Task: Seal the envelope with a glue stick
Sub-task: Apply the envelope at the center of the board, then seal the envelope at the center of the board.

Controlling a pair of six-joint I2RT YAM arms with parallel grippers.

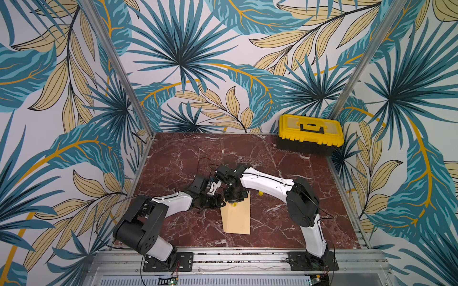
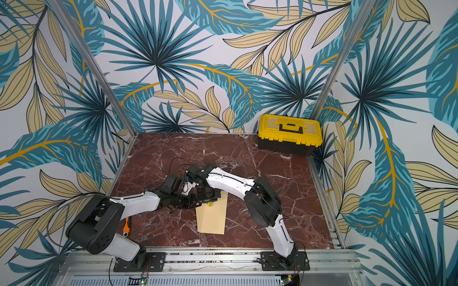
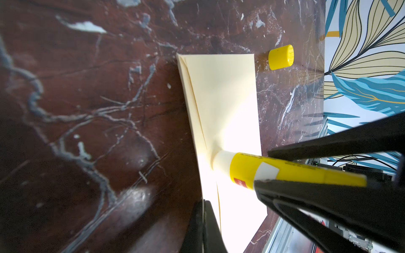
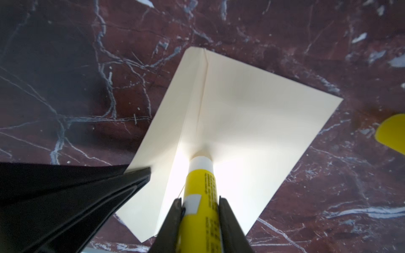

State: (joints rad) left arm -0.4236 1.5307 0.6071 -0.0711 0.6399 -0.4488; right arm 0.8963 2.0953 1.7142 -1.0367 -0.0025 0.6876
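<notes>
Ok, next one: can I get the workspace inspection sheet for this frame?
Surface: red marble tabletop, no spills seen.
Job's things: envelope lies on the table with its flap raised; glue stick is uncapped, tip pressed on the envelope by the flap fold; yellow cap sits on the table beside the envelope.
Clutter: yellow-lidded toolbox, closed, in the far corner; orange-handled tool by the left arm's base.
Grippers: right gripper shut on the glue stick; left gripper shut at the flap's edge, pinch unclear.
Cables: thin red and black wires loop above the wrists.
Surroundings: leaf-print walls, aluminium front rail.
</notes>
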